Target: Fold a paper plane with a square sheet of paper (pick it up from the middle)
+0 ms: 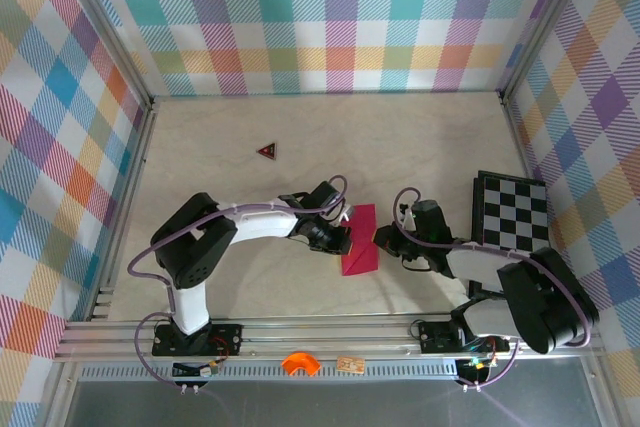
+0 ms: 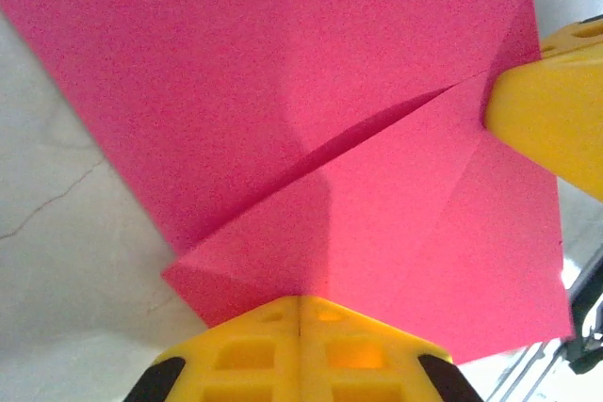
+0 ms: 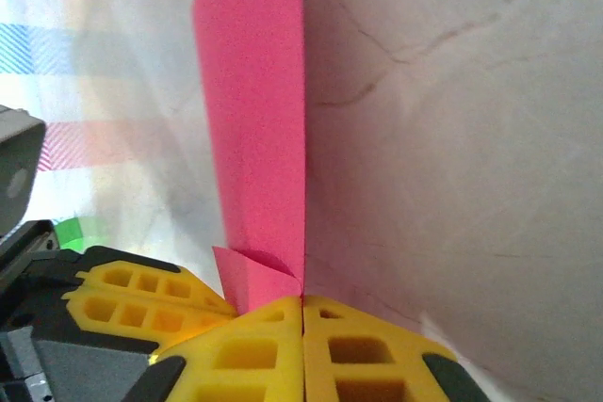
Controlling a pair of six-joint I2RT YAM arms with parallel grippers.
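1) left gripper (image 1: 341, 238): jaws shut. In the left wrist view, bottom ctr, the pads meet w/ the paper's edge nipped btwn them.
2) right gripper (image 1: 379, 237): jaws likewise shut, on the opposite edge. In the right wrist view the pink rises straight up from the closed pads.
3) square sheet of paper (image 1: 358, 241): mid-frame in the top view, btwn the two grippers. Already doubled over, w/ a diagonal crease & raised flap in the left wrist view. No dart shape yet, so folding looks early-to-mid.

Judgement: the two-sided pinch prob. keeps layers aligned & the sheet taut, so a crease can be set or the piece turned. Can't tell if it touches the table (image 1: 420, 147).

Risk: thin paper may skew or tear if the arms pull unevenly.

Other: checkerboard (image 1: 512, 212) at right & dark red triangle (image 1: 267, 151) upper left of ctr, both well apart, uninvolved.
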